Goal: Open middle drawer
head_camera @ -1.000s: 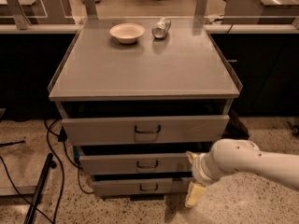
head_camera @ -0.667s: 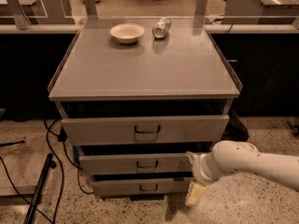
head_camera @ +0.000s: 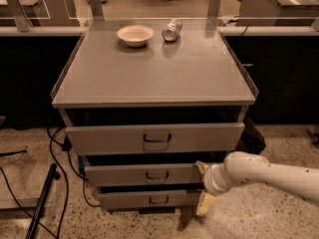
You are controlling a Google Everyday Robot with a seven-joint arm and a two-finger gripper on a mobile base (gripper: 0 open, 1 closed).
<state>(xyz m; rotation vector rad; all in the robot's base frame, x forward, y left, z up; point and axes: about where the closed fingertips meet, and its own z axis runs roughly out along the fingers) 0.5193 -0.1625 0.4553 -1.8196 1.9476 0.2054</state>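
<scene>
A grey metal cabinet (head_camera: 149, 78) has three drawer fronts stacked one under another. The middle drawer (head_camera: 124, 176) has a small dark loop handle (head_camera: 157, 175) at its centre and stands slightly pulled out. My gripper (head_camera: 203, 185) is at the end of a white arm (head_camera: 259, 176) that reaches in from the right. It sits at the right end of the middle drawer front, well to the right of the handle. Its two pale fingers are spread apart, one fingertip (head_camera: 200, 166) up by the drawer front and the other lower down. It holds nothing.
The top drawer (head_camera: 99, 139) and the bottom drawer (head_camera: 124, 199) are also slightly out. A white bowl (head_camera: 135, 34) and a tipped can (head_camera: 172, 30) lie at the back of the cabinet top. Black cables (head_camera: 55, 153) and a dark pole (head_camera: 42, 203) lie on the floor at left.
</scene>
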